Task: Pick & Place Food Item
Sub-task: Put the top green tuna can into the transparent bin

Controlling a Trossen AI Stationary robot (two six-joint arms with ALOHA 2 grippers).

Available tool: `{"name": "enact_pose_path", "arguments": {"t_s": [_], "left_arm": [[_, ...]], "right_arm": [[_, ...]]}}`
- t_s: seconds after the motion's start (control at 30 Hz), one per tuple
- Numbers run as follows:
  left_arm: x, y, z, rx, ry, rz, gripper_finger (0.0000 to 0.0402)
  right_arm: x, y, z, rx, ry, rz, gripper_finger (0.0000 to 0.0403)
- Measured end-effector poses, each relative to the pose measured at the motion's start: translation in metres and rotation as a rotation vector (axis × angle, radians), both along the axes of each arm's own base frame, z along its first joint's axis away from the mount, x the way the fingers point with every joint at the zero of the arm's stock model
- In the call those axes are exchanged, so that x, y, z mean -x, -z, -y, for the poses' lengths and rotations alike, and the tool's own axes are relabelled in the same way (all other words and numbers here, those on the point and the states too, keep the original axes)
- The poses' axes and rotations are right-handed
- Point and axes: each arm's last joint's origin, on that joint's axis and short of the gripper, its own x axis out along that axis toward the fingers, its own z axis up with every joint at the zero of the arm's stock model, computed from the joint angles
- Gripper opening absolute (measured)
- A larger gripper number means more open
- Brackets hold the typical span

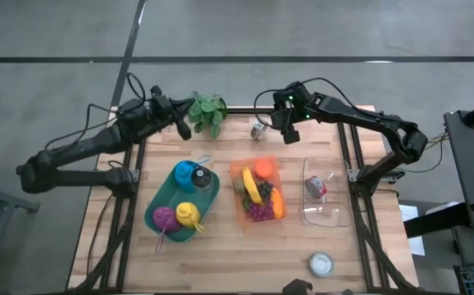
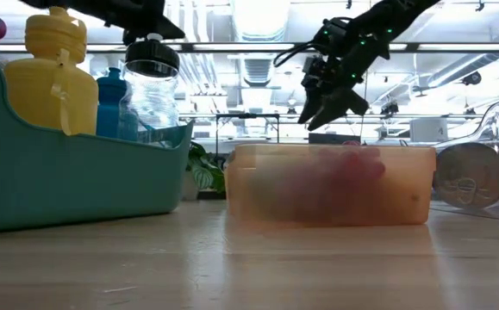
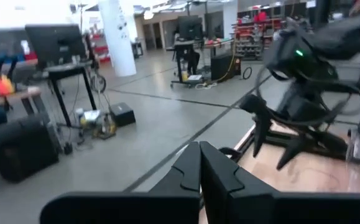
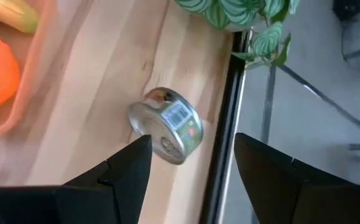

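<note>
- At the far edge of the table [image 1: 220,262], close to the black frame rail, a small silver tin can [image 4: 166,125] lies tipped on its side, its barcode label facing up; from above it is only a small glint [image 1: 259,129], and the low view does not show it.
- The right gripper [image 1: 289,133] hangs above the table just beside that can, its two fingers [image 4: 125,167] spread apart with nothing between them; in the right wrist view the can lies in the gap ahead of them, untouched.
- A potted plant [image 1: 209,113] stands near the can at the table's far edge; the right wrist view cuts off all but its leaves.
- The orange tray [image 1: 258,192] of fruit sits mid-table, holding an orange [image 1: 264,170], a banana [image 1: 252,188] and grapes [image 1: 259,212]; in the low view its contents are a blur behind the translucent wall.
- A clear container [image 1: 327,201] to its right holds a red-and-silver item too small to identify.
- A teal tray [image 1: 181,202] on the left carries several bottles, blue, yellow and purple, plus a clear one.
- A round lidded jar [image 1: 322,263] sits near the table's front edge.
- The left gripper [image 1: 182,129] hovers off the table's far-left corner, fingers pressed together and empty.
</note>
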Motion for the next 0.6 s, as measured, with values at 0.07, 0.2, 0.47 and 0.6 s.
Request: {"name": "enact_pose_path", "arguments": {"t_s": [0.07, 0.2, 0.47, 0.6], "left_arm": [[0.004, 0.006, 0.003, -0.025, 0.006, -0.012, 0.0002], [0.010, 0.012, 0.006, -0.025, 0.009, -0.014, 0.0002], [0.011, 0.015, 0.006, -0.019, 0.009, -0.025, 0.0002], [0.011, 0.018, 0.006, -0.006, 0.010, -0.050, 0.0002]], "right_arm": [[-0.006, -0.002, 0.003, 0.009, -0.031, -0.030, 0.0226], [-0.018, -0.005, 0.009, 0.037, -0.127, -0.120, 0.0226], [-0.043, -0.015, 0.027, 0.059, -0.226, -0.206, 0.0226], [-0.051, -0.019, 0.032, 0.060, -0.228, -0.202, 0.0226]]}}
